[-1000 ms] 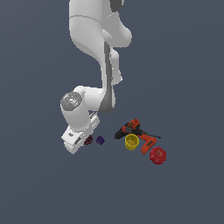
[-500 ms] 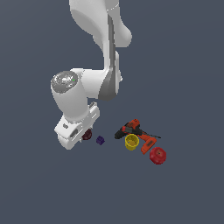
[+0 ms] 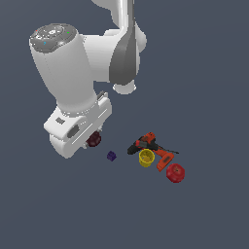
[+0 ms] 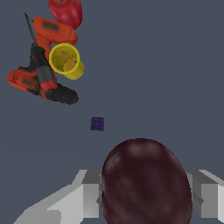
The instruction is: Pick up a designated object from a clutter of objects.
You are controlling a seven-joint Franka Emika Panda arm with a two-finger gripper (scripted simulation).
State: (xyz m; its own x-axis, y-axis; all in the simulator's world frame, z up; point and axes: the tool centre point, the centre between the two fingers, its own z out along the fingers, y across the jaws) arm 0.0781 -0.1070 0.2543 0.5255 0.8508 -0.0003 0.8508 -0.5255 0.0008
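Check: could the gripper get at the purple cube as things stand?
Probably not yet. The gripper is shut on the maroon ball, so its fingers are full. The purple cube itself sits alone, apart from the drill and yellow cup.

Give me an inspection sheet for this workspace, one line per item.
Surface: plain dark grey floor, no marks seen.
Job's thing: maroon ball sits between the gripper's fingers.
Clutter: purple cube stands alone; drill, yellow cup and red round object bunched together at the exterior view's right.
Gripper: shut on the ball, one finger on each side.
Cables: nothing seen.
Surroundings: nothing seen beyond the arm.
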